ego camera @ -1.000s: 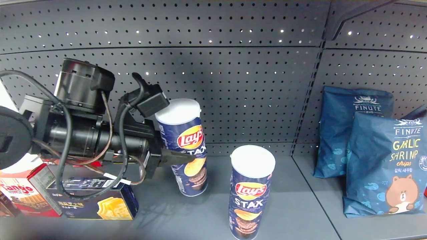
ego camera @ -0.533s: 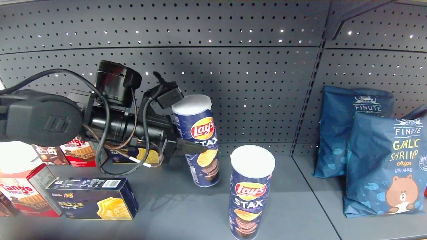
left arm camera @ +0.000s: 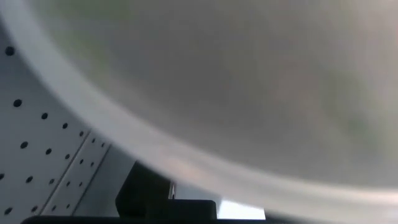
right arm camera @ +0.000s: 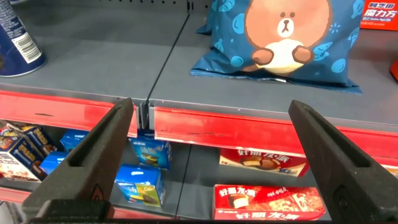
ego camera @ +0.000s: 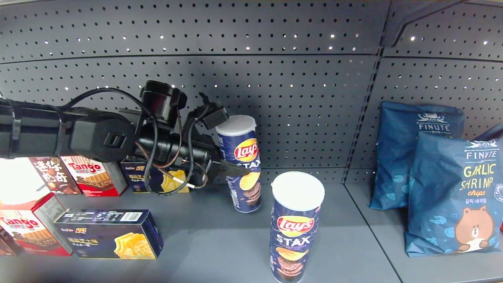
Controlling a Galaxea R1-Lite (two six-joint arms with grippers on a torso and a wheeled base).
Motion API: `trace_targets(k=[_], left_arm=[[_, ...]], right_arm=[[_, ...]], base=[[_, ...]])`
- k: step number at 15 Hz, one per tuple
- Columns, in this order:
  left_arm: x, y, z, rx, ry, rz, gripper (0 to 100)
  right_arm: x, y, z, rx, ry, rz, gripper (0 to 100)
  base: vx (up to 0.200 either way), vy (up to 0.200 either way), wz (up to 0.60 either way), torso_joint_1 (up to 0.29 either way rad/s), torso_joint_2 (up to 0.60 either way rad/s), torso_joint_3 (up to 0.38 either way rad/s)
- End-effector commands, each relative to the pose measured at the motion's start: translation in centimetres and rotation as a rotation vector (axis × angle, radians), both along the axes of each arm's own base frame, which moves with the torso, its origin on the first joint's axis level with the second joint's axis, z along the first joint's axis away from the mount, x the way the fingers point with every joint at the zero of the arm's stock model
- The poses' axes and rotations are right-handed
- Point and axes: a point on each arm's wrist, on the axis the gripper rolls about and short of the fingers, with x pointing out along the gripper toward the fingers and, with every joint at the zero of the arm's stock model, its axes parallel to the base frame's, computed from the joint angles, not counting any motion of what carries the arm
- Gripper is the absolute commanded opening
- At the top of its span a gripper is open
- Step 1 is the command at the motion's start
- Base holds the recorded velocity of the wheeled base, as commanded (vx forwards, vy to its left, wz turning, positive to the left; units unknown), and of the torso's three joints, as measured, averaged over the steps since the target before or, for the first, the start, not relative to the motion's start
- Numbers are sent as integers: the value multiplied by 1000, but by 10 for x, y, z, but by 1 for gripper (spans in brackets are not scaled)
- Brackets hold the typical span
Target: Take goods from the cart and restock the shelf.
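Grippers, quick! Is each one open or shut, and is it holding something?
Left gripper: shut on the chip can.
Right gripper: open, holding nothing.

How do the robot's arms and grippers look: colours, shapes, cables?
The left arm is black and rounded, with looping black cables, thin brown wires and a white tag. The left gripper shows a slim black finger. The right gripper has broad black wedge fingers.

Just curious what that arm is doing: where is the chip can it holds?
In the head view, the held can is left of centre in the left gripper, near the pegboard, behind and left of the standing can.
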Motion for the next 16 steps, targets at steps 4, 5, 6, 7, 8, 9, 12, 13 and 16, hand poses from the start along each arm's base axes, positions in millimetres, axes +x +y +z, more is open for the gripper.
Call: trace_targets(k=[4,5,6,7,8,9,12,13,16], left_arm=[[9,-6,-9,49,28,-36,0],[11,-7,-9,48,23,-37,0],[15,-12,-8,45,12,-47,0],[15,-14,-7,43,7,-49,0],[17,-20,-10,45,11,-62,0],[17,-22,-12,45,14,-70,0],[21,-29,-16,32,26,-98,0],[22,-29,-16,30,24,-100,0],[24,-29,-19,34,29,-96,0]], right_arm=[[0,0,0,-1,1,1,100],[0,0,0,-1,1,1,100],[0,0,0,-1,1,1,100],[0,0,0,-1,1,1,100],[0,0,0,-1,1,1,100],[0,0,0,-1,1,1,100],[0,0,0,-1,1,1,100],[0,0,0,-1,1,1,100],[0,0,0,-1,1,1,100]], base=[[0,0,0,0,0,0],[0,0,0,0,0,0],[0,0,0,0,0,0],[0,0,0,0,0,0],[0,0,0,0,0,0],[0,0,0,0,0,0],[0,0,0,0,0,0],[0,0,0,0,0,0],[0,0,0,0,0,0]])
